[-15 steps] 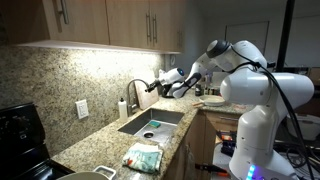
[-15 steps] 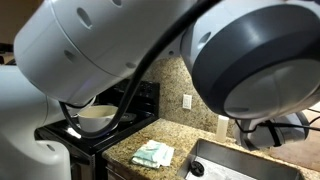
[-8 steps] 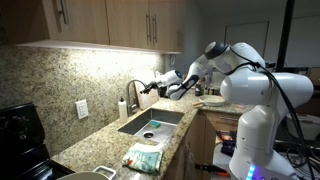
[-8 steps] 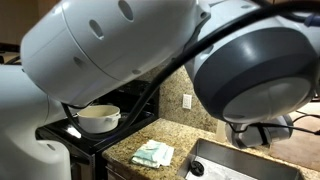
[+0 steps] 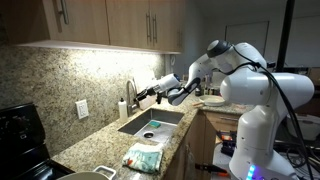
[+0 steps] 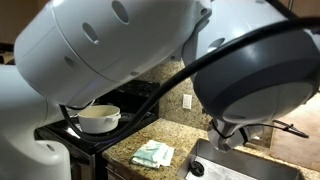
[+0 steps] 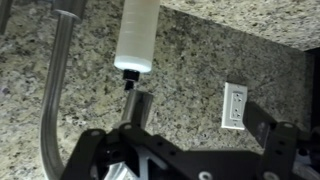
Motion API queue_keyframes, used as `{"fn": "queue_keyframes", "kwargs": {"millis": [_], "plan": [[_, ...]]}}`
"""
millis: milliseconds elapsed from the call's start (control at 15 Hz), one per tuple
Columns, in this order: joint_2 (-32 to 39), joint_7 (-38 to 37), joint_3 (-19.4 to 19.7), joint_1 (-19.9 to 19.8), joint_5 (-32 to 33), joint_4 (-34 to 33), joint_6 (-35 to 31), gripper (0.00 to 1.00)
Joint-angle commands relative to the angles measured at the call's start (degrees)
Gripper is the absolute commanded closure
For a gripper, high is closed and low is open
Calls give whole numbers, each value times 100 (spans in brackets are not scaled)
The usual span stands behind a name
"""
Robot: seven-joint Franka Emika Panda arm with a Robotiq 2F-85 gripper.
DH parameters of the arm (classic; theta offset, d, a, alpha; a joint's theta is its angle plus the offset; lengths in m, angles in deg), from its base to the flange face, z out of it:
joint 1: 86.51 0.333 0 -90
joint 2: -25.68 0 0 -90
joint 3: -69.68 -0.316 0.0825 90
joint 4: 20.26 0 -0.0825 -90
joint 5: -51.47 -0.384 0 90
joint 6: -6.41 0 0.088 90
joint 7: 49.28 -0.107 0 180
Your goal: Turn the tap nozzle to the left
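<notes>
The tap nozzle (image 5: 130, 90) is a thin grey arched spout behind the sink (image 5: 150, 122). In the wrist view, which stands upside down, it shows as a grey curved tube (image 7: 52, 100) at the left edge. My gripper (image 5: 141, 97) is right beside the spout, between it and the arm. In the wrist view the gripper (image 7: 200, 115) is open and holds nothing. The spout lies just outside its right finger, against the granite backsplash. I cannot tell whether the finger touches the spout.
A white soap dispenser (image 5: 122, 107) (image 7: 135, 38) stands beside the tap. A wall outlet (image 7: 235, 105) (image 6: 187, 101) is on the backsplash. A green cloth (image 5: 143, 157) (image 6: 153, 153) lies on the counter. A bowl (image 6: 97, 118) sits on the stove. The robot body fills most of an exterior view.
My gripper has moved left and a little lower, from beside the spout's arch to close against the tap. Whether the spout itself turned I cannot tell.
</notes>
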Motion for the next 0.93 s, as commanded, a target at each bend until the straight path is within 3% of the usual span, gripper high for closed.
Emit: {"fn": "queue_keyframes", "kwargs": {"millis": [0,200,867], "plan": [[-60,-600,-269,-234,684,317,0,0],[-386,-911,-279,-368,755,386,0,0],[-788,-841,-373,-1399,598,355,-2,0]]}}
